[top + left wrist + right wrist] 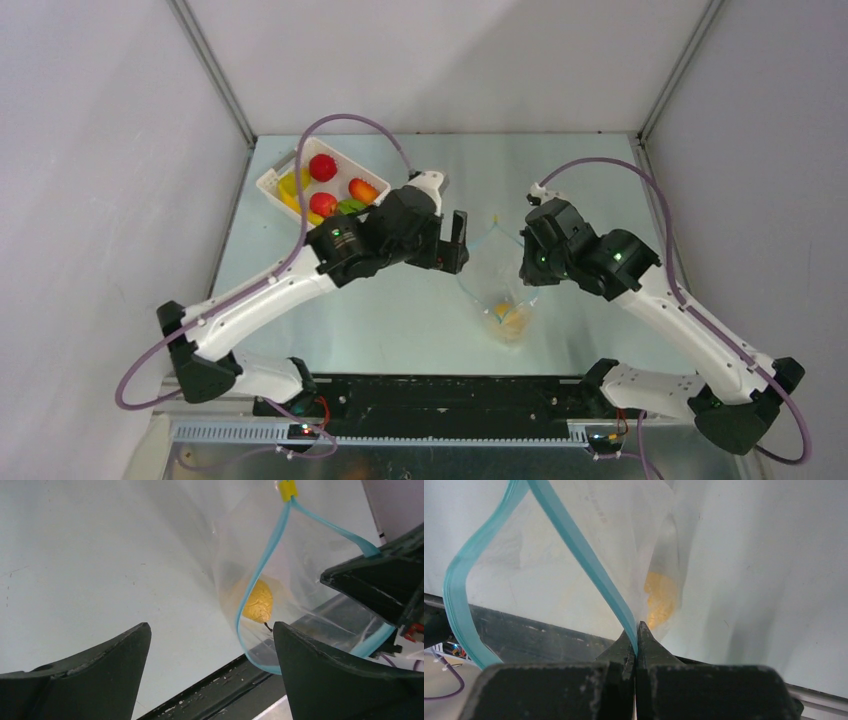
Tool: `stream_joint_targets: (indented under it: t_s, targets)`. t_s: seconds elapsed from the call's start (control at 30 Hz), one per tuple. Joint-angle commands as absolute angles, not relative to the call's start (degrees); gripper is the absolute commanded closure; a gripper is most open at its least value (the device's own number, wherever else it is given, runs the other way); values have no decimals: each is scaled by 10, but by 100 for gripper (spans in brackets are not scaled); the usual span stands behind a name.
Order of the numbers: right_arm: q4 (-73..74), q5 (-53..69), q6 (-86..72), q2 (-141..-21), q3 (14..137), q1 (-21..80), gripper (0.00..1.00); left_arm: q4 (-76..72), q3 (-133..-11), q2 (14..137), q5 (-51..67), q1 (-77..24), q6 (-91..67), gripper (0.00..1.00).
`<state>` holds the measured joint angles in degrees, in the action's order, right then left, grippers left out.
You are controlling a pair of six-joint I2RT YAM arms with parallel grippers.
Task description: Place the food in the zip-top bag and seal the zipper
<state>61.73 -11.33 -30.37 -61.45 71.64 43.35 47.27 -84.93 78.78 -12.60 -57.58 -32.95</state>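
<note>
My right tool [636, 642] is pinched fully together on the zipper [574, 545], the blue strip along the mouth of the bag [492, 285], and it holds that edge up off the bench [400, 320]. My left tool [210, 672] is spread wide with nothing between its fingers [100, 672]. It hangs just beside the bag's mouth, on the side nearer the basket [272, 181].

The bag sits between my two arms, its mouth raised and its bottom resting on the bench toward the near edge. The two halves of the zipper are parted into a wide loop, so the mouth stands open. A small yellow slider [287, 490] sits at the far end of the strip.

One yellow fruit [258, 601] lies at the bottom of the bag, seen through the clear plastic. The other food is in the basket at the far left of the bench, well apart from the bag: a red piece [322, 167], a second red piece [322, 204], an orange-red piece [362, 190], a green piece [350, 207] and a yellow piece [293, 187].

I judge the task to be at an early stage. One piece is packed, at least five wait in the basket, and the zipper is not yet closed. I expect my empty left tool to do the fetching while my right keeps the mouth open.
</note>
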Motion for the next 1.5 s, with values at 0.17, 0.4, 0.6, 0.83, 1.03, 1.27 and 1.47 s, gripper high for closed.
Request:
stream_joint_targets:
  t_s: [0.17, 0.4, 0.6, 0.83, 1.03, 1.27, 1.47]
  targets:
    - [643, -157, -300, -658, 781, 458, 100, 415, -746, 646, -111, -468, -347, 0]
    - [633, -161, -307, -669, 785, 473, 100, 411, -695, 675, -167, -268, -331, 0]
    - [628, -164, -314, -674, 785, 482, 100, 384, -747, 829, -208, -135, -324, 0]
    - [622, -165, -318, -681, 782, 489, 100, 398, -890, 1016, -216, -82, -331, 0]
    - [618, -169, -320, -675, 765, 490, 100, 372, -936, 1077, -237, -67, -307, 0]
    - [610, -164, -321, -676, 754, 489, 100, 374, -987, 1158, -209, -57, -297, 0]
    - [608, -162, -314, -674, 744, 489, 100, 393, -1002, 1196, -217, -47, -299, 0]
